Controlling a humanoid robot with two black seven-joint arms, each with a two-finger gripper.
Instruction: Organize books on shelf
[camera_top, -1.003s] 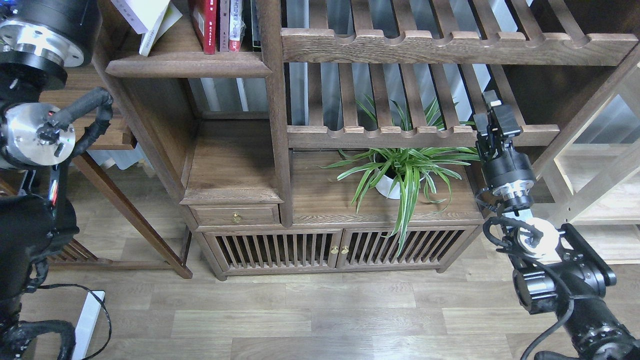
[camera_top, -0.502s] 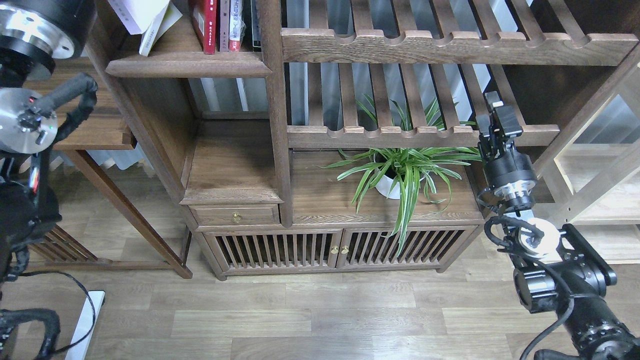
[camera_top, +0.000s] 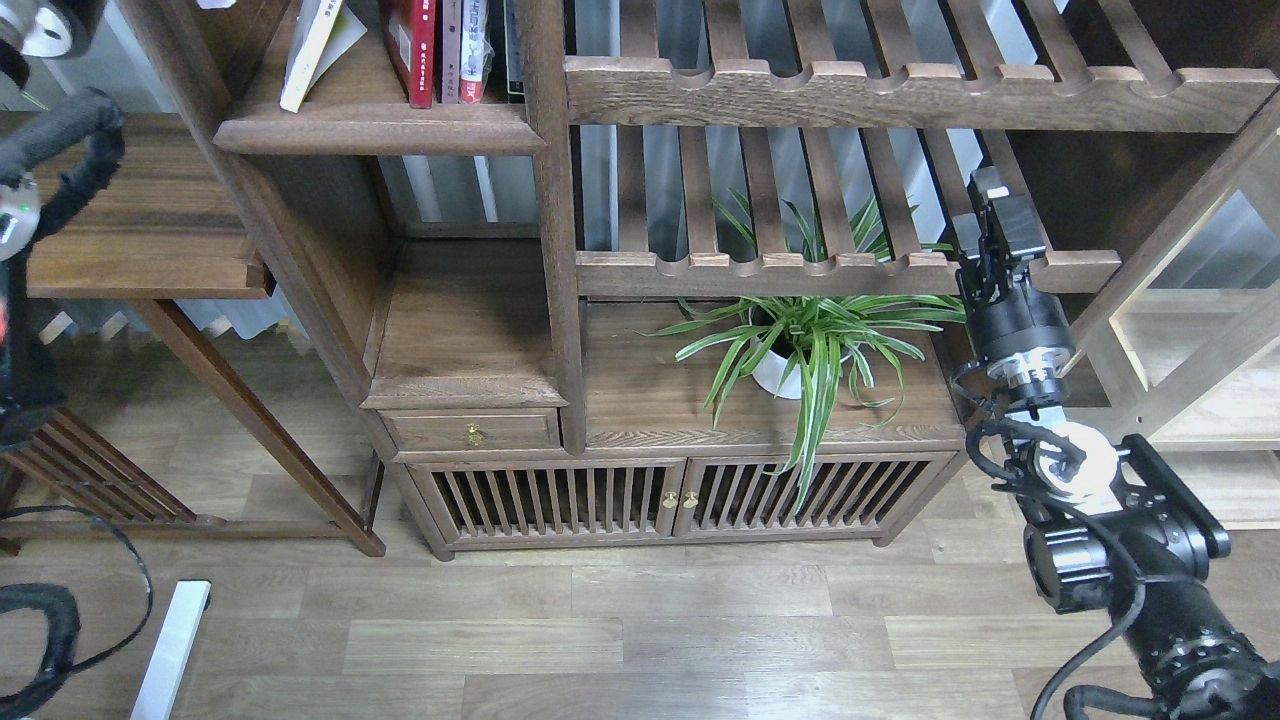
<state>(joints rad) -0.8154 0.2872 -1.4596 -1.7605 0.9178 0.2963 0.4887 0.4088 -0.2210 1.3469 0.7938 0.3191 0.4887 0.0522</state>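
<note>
the dark red paperback book (camera_top: 412, 50) stands on the narrow dark-brown wooden shelf (camera_top: 375, 128); a pale book (camera_top: 308, 50) leans loose and may topple. right gripper (camera_top: 990, 215): cannot tell its spread. left gripper is unseen.

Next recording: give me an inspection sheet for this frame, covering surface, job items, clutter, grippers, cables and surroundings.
Surface: dark wooden shelf at top left, moulded front edge, carrying books.
Job items: red book upright beside other upright spines; pale book leaning apart to their left; tops cut off by the frame.
Clutter: potted plant on the cabinet top, under the slatted rack.
Grippers: right gripper raised near the rack's right end, empty, fingers not distinguishable; left gripper not in view.
Cables: black cable looping at lower left; cable loops on the right arm.
Surroundings: wood floor, side table at left.
</note>
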